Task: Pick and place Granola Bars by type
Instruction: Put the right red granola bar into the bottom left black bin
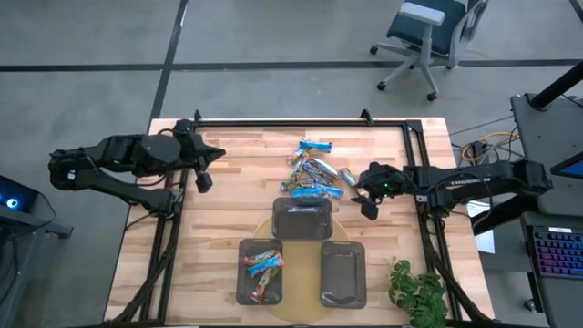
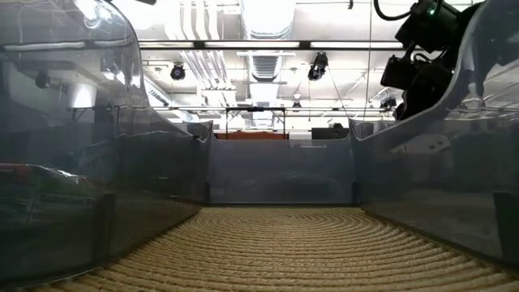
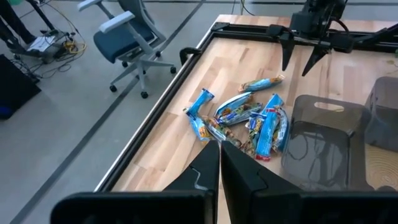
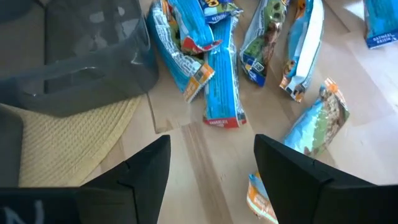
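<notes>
Wooden surface (image 1: 228, 182) | right hand (image 1: 363, 193) spread beside Granola Bars (image 1: 314, 169) | left hand (image 1: 202, 167) pressed together, waiting | advice: descend squarely over one bar, avoid neighbours.

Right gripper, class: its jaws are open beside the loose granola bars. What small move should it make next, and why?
Probably lower the right gripper, jaws open and empty, onto the nearest bar of the loose pile and close. Bars still lie unsorted on the table; only one tray holds bars. The left gripper waits shut at the far side.
</notes>
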Robot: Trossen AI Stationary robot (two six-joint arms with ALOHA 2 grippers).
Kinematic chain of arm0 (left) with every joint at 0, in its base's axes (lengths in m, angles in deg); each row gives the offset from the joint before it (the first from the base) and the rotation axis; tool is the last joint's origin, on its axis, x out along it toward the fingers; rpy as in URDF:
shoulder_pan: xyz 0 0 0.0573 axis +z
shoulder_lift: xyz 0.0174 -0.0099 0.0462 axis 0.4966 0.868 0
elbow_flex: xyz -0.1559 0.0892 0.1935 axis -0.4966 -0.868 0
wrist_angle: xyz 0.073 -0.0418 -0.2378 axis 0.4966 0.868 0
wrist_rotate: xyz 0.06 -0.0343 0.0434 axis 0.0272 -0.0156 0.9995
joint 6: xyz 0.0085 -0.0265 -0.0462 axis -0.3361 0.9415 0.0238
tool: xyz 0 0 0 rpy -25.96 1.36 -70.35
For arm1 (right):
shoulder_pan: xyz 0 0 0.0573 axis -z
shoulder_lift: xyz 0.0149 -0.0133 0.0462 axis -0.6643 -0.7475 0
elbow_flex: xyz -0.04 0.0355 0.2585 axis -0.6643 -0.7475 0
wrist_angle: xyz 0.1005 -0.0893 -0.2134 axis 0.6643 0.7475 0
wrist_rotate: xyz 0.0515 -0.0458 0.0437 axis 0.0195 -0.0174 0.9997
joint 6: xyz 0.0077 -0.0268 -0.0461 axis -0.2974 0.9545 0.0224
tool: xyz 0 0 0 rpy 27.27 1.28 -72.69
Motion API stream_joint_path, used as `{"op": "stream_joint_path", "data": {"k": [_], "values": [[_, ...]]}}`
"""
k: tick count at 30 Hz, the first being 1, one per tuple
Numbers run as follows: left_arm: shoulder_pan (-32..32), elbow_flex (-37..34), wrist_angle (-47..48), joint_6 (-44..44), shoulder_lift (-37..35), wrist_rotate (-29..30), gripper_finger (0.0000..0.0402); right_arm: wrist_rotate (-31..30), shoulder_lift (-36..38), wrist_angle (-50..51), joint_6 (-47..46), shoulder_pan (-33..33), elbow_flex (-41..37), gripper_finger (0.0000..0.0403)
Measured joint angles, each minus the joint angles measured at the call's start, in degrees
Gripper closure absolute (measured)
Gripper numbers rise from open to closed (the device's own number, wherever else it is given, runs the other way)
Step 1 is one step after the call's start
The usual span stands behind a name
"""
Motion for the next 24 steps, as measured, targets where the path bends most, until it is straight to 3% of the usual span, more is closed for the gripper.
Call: {"op": "stream_joint_path", "data": {"k": [24], "values": [[0.0, -0.4, 0.0, 0.3, 0.1, 1.5, 0.0402, -1.5, -18.9, -18.7, 1.0, 0.0, -1.9, 0.0182]]}}
